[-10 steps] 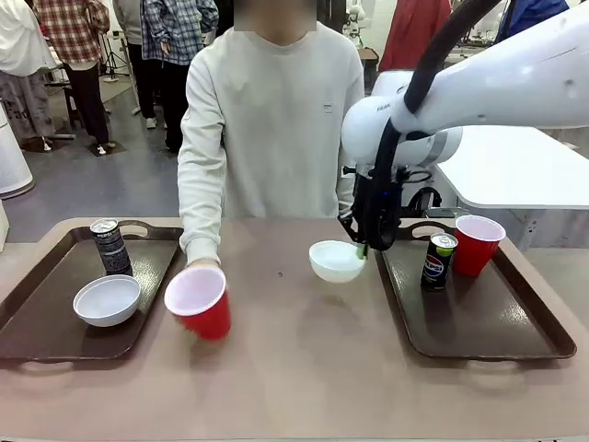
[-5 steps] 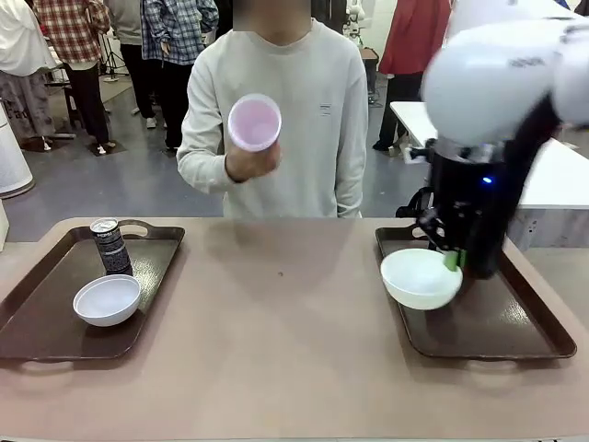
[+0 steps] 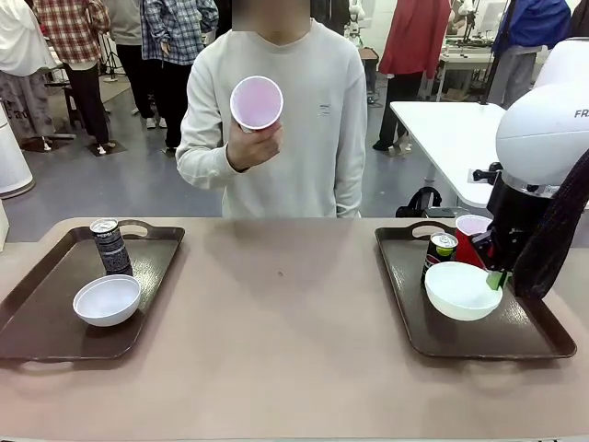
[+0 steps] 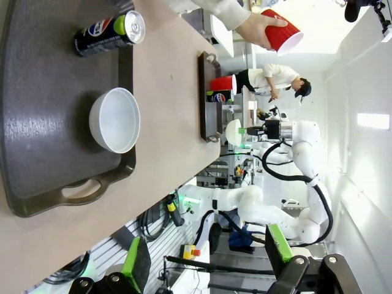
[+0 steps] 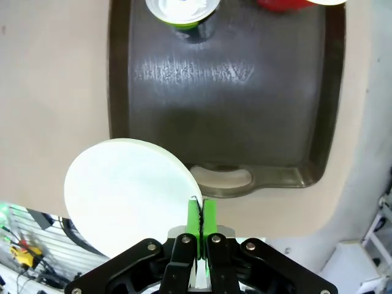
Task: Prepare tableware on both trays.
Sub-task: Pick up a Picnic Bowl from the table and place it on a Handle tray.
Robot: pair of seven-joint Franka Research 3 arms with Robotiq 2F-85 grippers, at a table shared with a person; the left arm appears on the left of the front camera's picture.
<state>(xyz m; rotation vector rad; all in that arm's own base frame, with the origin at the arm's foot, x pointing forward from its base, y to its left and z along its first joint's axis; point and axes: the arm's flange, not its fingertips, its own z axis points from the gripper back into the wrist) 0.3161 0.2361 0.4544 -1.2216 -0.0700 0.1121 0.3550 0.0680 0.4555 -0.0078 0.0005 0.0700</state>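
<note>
Front view first. Right arm's fingers (image 3: 498,273) pinch the rim of a white bowl (image 3: 463,290), carried low over the right tray (image 3: 416,318), near its front half; whether the bowl's base already touches the tray I cannot tell. Gripping by the rim leaves the bowl's underside free to be set down. Behind it on the same tray stand a black can (image 3: 439,259) and a red cup (image 3: 470,241), partly hidden by the arm. On the left tray (image 3: 41,318) sit a black can (image 3: 110,246) and a second white bowl (image 3: 107,300). A person across the surface (image 3: 276,350) holds another red cup (image 3: 257,103) in one hand (image 3: 250,143) at chest height, mouth toward the camera; that tray looks one cup short, so probably the cup is meant for it.

Left wrist view. Left fingers (image 4: 205,263) stand wide apart, holding nothing, well back from the left tray, where can and bowl show. Likely idle, waiting.

Right wrist view. Green pads (image 5: 195,215) are pressed tight on the bowl's rim; the bowl hangs above the tray's near handle end. Black can's top and the cup's edge lie at the far end, so the near end is free for placing.
</note>
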